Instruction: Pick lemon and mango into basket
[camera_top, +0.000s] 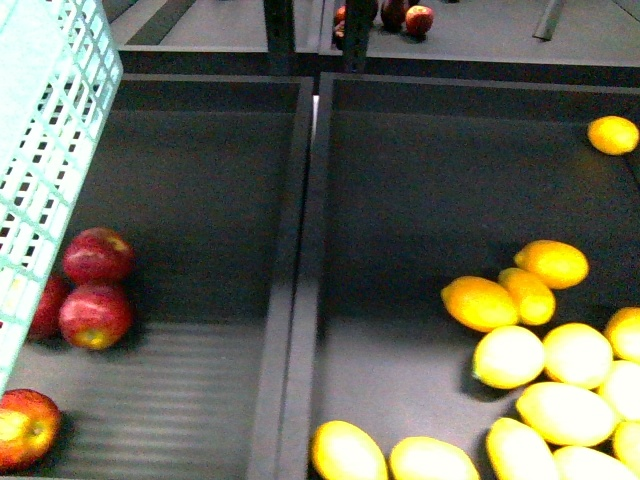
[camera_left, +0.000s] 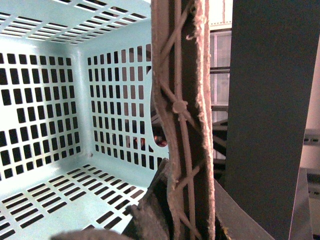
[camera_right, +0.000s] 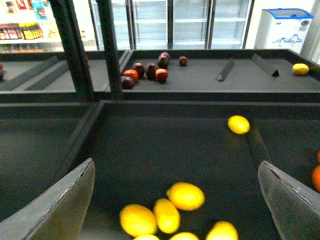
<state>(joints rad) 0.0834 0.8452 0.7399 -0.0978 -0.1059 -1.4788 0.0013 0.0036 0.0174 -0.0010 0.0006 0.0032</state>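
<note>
Pale yellow lemons (camera_top: 565, 412) crowd the near edge of the right-hand bin on the dark tabletop (camera_top: 420, 200). Just beyond them lie three deeper yellow-orange fruits, touching or nearly touching one another. The leftmost of these, taken to be the mango (camera_top: 482, 303), is smooth and oblong, and its long axis runs roughly across the front view, dipping slightly to the right.

The right end effector (camera_right: 176, 164) hovers over this bin with its two grey fingers (camera_right: 65, 200) spread wide and nothing between them. In its wrist view the orange-yellow cluster lies below and just ahead, between the open fingers. The right arm is plainly the nearer one, and the fruit's long axis looks to sit roughly in line with the gap, so a wrist turn may be needed.

High at the far left hangs the basket (camera_top: 50, 120), light turquoise with slotted sides, tilted and empty as far as can be seen. The left end effector (camera_left: 150, 220) appears closed on its grey-brown handle (camera_left: 182, 125), though the fingers are mostly hidden. Red apples (camera_top: 95, 315) lie in the left bin beneath it.
</note>
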